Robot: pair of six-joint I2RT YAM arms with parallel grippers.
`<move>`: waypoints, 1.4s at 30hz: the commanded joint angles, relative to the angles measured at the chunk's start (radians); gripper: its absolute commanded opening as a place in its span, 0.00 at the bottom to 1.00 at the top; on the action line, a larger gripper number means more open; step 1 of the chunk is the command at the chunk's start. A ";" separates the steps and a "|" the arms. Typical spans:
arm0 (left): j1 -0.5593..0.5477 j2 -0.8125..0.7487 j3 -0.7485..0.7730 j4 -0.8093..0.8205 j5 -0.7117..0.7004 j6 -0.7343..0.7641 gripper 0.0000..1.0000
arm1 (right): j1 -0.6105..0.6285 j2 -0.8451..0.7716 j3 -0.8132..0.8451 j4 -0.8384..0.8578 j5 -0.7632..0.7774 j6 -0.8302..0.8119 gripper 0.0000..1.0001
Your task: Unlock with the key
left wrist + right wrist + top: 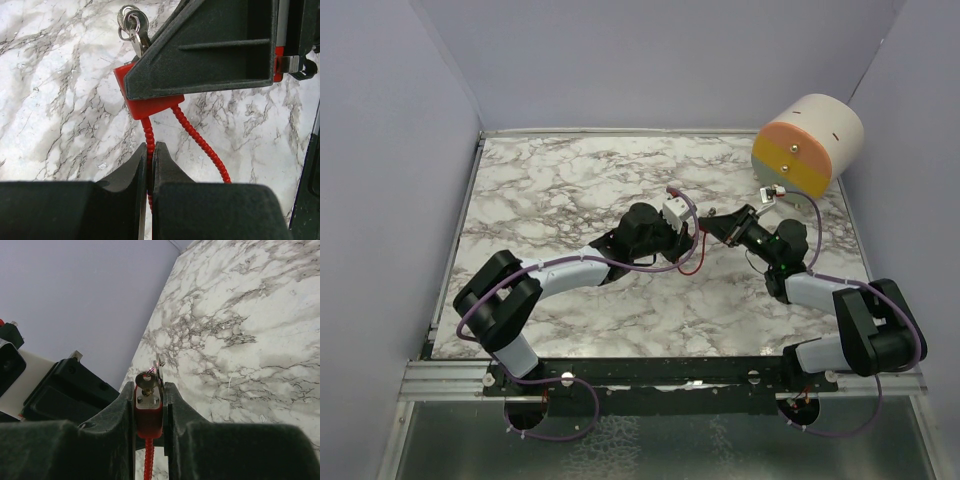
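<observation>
A red padlock [148, 416] with a red coiled cable shackle [200, 137] is held above the marble table [570, 190] at its middle. My right gripper [149, 389] is shut on the padlock's body. A silver key [146, 382] sits in the keyhole, with a key ring [131, 24] hanging from it. My left gripper [150, 151] is shut on one strand of the cable just below the lock body [145, 106]. In the top view the two grippers meet tip to tip, left [691, 238] and right [713, 224], with the cable loop [695, 267] hanging beneath.
A cream cylinder [807, 143] with an orange, yellow and grey face stands at the back right corner, a small white tag [772, 193] below it. Purple walls close in the table on three sides.
</observation>
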 commanded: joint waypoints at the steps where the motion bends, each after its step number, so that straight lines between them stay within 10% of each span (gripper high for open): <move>1: -0.001 -0.007 0.044 0.034 0.025 0.001 0.00 | 0.001 -0.040 0.019 -0.072 0.038 -0.056 0.01; 28: -0.035 -0.001 -0.010 0.061 0.065 -0.067 0.00 | 0.001 -0.129 -0.034 -0.041 0.168 -0.050 0.01; 42: -0.013 -0.056 0.056 0.050 -0.305 -0.167 0.00 | 0.001 -0.134 -0.053 -0.044 0.150 -0.056 0.01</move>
